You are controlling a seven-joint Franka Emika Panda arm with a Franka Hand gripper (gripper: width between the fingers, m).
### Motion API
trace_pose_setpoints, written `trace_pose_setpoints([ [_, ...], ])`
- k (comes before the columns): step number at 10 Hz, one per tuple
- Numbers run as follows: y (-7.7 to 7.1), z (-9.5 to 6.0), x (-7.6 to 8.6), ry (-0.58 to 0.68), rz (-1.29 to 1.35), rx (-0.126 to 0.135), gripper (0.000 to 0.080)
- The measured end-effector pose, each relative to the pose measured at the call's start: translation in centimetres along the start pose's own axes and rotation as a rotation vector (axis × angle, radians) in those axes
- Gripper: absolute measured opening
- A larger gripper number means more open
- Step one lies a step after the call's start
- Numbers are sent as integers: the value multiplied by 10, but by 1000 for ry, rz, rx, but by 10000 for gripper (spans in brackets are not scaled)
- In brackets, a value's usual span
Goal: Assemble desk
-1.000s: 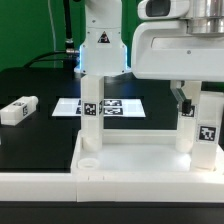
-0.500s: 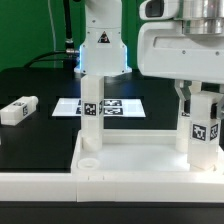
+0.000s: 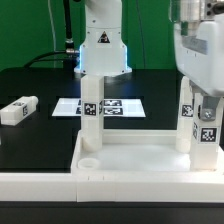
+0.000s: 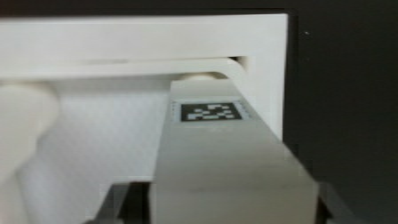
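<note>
Desk leg (image 3: 206, 130), square white plastic, clamped in gripper (image 4: 219, 202).

White rimmed slab (image 3: 135, 155) flat, tagged legs (image 3: 90, 105) upright in it, one leg (image 3: 18, 110) lying apart.

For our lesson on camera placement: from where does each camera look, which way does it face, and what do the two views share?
Exterior view: off the arm, low in front of the table, facing across the desk slab toward the arm's base; the gripper shows at the exterior view's right.
Wrist view: on the wrist, looking down along the held leg onto the slab; only the dark fingers show.
Shared: the held leg and the desk slab.
</note>
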State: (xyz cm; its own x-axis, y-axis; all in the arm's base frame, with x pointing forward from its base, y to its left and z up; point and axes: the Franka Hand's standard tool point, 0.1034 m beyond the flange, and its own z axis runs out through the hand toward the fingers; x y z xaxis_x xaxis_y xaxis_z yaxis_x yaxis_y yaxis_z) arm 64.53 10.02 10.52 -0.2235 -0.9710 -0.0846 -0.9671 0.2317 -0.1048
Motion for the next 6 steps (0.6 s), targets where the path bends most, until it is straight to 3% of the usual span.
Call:
trace_pose_setpoints([
  [1,1,0,-1,2,106,1,291],
  [3,1,0,-1,3,28,1,291],
  [4,1,1,-1,4,18,0,473],
  [5,1,-1,0,14,-170,-21,588],
  [6,-2,-4,-4,22,-367,-17,588],
])
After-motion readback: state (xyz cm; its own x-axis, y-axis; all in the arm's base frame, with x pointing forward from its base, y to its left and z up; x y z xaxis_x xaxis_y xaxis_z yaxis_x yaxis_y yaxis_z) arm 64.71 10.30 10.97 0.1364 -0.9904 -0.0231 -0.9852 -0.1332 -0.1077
